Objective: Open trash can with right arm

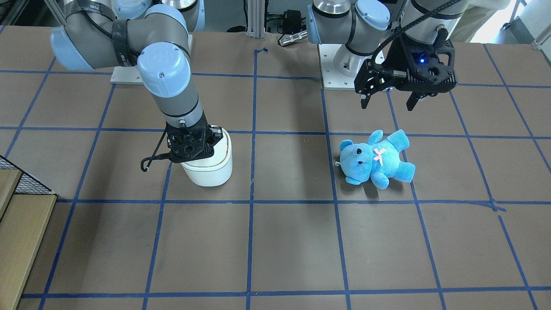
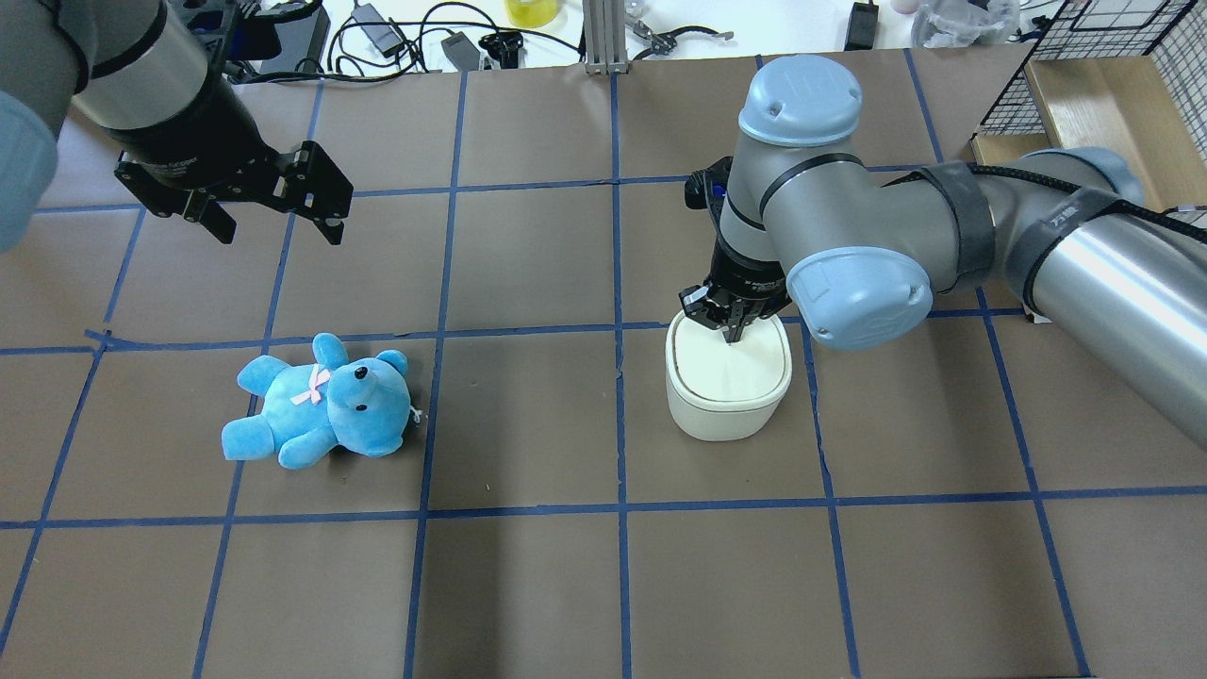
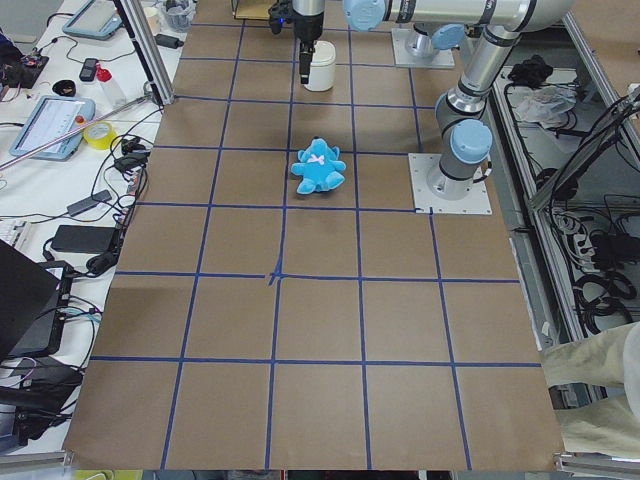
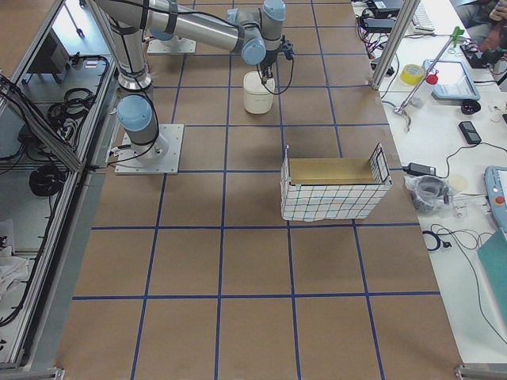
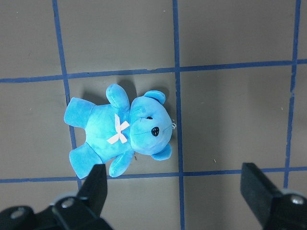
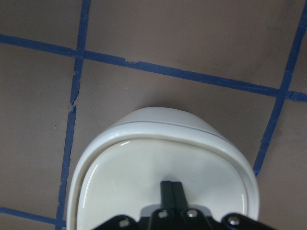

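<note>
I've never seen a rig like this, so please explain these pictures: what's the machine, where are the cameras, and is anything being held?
This is a robot with a left arm and a right arm at a brown table. Four pictures come from fixed cameras: across the table, over the robot's shoulders, and at each end. Two come from cameras on the wrists. On the table are a white trash can, lid down, and a blue teddy on its back. The right claw is shut, its tip seemingly on the lid. The left claw hangs open in the air near the teddy. Neither holds anything.
</note>
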Robot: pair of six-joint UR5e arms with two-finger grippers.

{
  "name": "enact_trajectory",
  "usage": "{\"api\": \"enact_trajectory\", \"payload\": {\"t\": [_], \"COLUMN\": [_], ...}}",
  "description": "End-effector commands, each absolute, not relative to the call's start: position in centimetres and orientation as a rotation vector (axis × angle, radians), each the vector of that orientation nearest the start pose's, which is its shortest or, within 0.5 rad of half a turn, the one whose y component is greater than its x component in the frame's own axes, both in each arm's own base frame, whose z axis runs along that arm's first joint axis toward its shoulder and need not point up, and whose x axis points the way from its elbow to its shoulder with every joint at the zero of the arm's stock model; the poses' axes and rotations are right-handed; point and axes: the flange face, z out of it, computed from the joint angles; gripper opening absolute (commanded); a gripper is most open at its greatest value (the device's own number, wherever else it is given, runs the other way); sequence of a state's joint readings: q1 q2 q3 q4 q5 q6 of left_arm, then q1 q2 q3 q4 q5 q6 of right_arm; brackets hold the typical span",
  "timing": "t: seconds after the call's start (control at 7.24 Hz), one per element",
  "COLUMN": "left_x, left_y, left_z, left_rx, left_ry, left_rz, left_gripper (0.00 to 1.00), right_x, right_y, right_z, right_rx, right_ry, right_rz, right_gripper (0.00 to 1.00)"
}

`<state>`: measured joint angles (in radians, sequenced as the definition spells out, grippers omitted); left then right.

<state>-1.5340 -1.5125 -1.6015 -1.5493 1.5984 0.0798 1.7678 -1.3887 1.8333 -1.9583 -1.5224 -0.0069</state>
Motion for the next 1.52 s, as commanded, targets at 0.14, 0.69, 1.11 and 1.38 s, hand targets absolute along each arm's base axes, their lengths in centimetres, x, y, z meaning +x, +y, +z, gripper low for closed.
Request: {"api": "enact_trajectory", "payload": {"t": [0.14, 0.69, 1.11, 1.38], "left_x": [-11.3, -11.3, -11.3, -11.3], "left_y": [-47.6, -47.6, -47.6, -47.6], "left_z": [50.3, 50.3, 50.3, 50.3], "left_rx": [0.066, 0.066, 0.066, 0.066], "left_ry": [3.11, 3.11, 3.11, 3.11], "left_rz": [-0.074, -0.074, -0.074, -0.074], "left_gripper": [1.0, 1.0, 1.0, 1.0], "right_x": [23.2, 23.6, 21.0, 17.2], "right_y": [-47.2, -50.1, -52.3, -53.6], "right_z": [35.3, 44.8, 49.9, 52.2], "right_rx": [-0.258, -0.272, -0.274, -0.244], "right_ry": [3.093, 3.097, 3.142, 3.149], "right_rz": [0.066, -0.025, -0.225, -0.24], "right_gripper": [0.02, 0.33, 0.99, 1.0]}}
